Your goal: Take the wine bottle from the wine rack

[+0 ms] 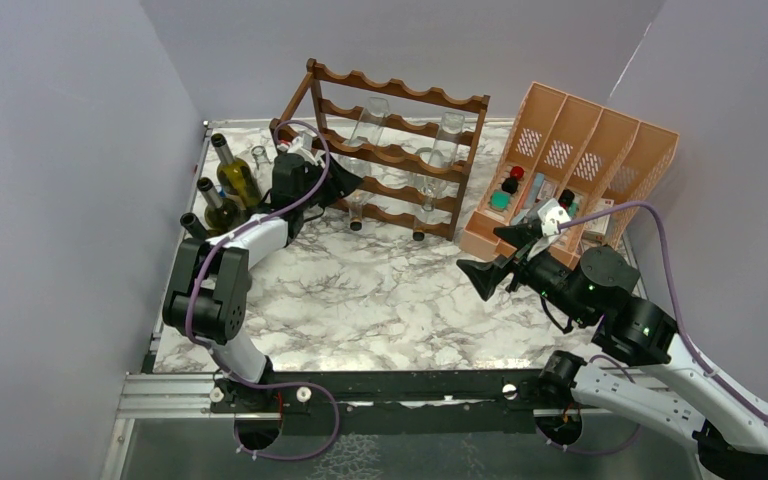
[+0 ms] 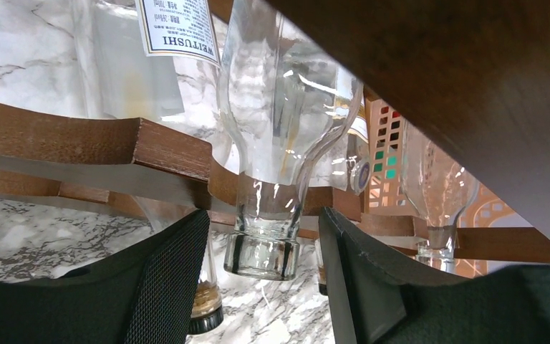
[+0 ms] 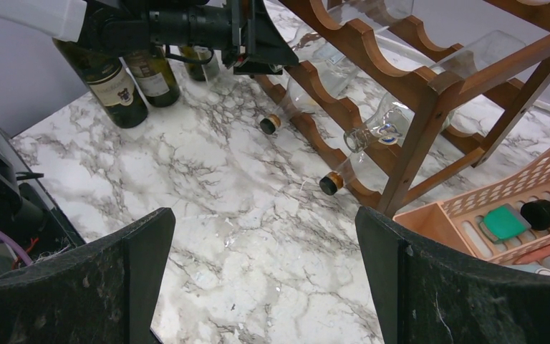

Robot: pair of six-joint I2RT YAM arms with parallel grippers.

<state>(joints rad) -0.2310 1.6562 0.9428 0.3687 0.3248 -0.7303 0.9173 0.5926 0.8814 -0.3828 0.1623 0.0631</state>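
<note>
1. Left gripper (image 2: 263, 222) sat low at the wine rack (image 2: 100, 140). Its jaws were part-open astride the neck of the wine bottle (image 2: 286, 107), gaps on both sides, so I saw no grip.
2. Right gripper (image 3: 263, 222) hovered over the marble table (image 1: 360, 290), jaws wide and empty.
3. Clear and uncapped, the wine bottle lay on the rack's rails, mouth toward the left gripper.

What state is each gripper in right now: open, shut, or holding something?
Left gripper: open, straddling the neck of the clear bottle, gaps on both sides.
Right gripper: wide open, holding nothing.
</note>
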